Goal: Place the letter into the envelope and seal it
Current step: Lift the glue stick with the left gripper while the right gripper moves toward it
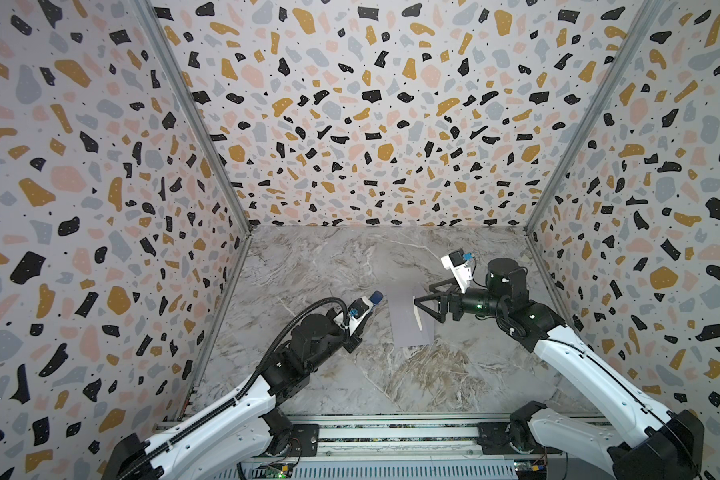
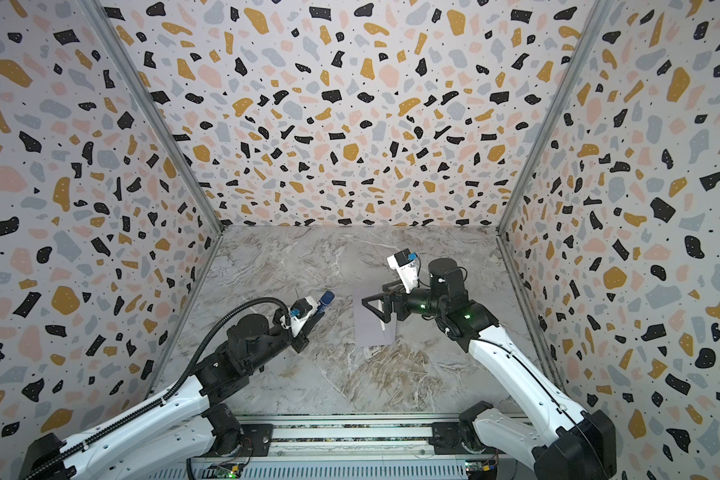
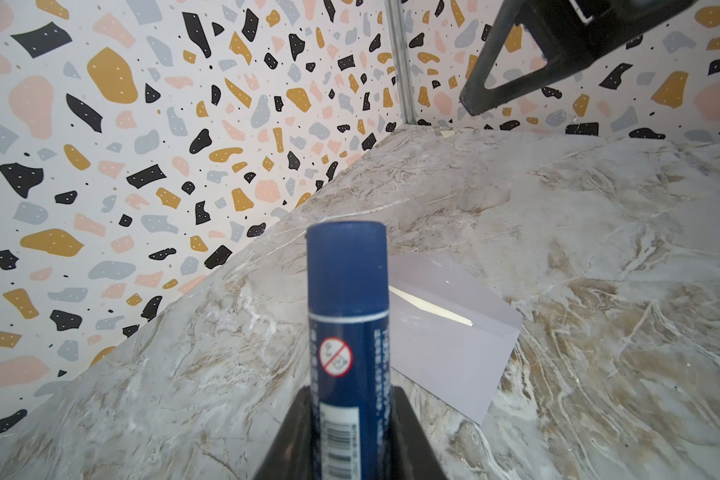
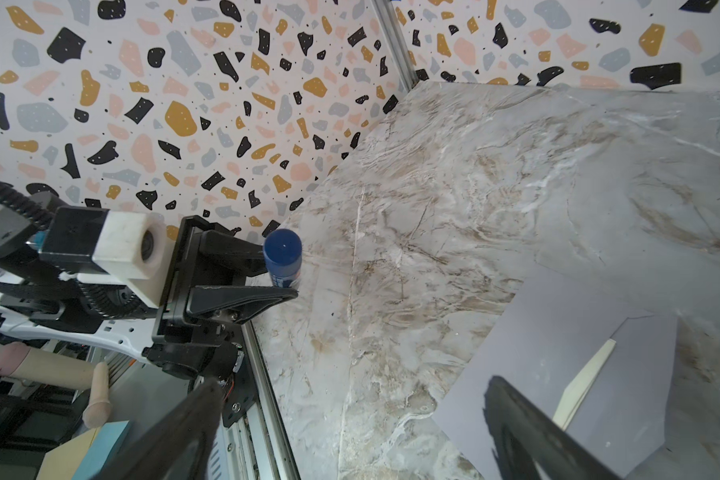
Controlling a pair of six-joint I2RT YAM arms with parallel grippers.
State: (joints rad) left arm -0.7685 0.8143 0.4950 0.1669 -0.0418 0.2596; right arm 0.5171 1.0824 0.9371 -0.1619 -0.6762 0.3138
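Note:
The pale grey-lavender envelope (image 1: pixel 408 324) (image 2: pixel 371 328) lies flat near the middle of the marble table (image 1: pixel 308 266). Only a thin cream strip of the letter (image 3: pixel 433 309) (image 4: pixel 587 378) shows at the envelope's mouth, beside the flap; the rest is hidden inside. My left gripper (image 3: pixel 350 395) is shut on a blue glue stick (image 1: pixel 376 297) (image 3: pixel 346 291), held just left of the envelope with its capped end toward it. My right gripper (image 1: pixel 424 294) (image 4: pixel 352 382) hovers open above the envelope's far end, with nothing between its fingers.
Terrazzo-patterned walls (image 1: pixel 350 124) close in the table on three sides. A metal rail (image 1: pixel 391 432) carrying both arm bases runs along the front edge. Bare marble lies in front of and behind the envelope.

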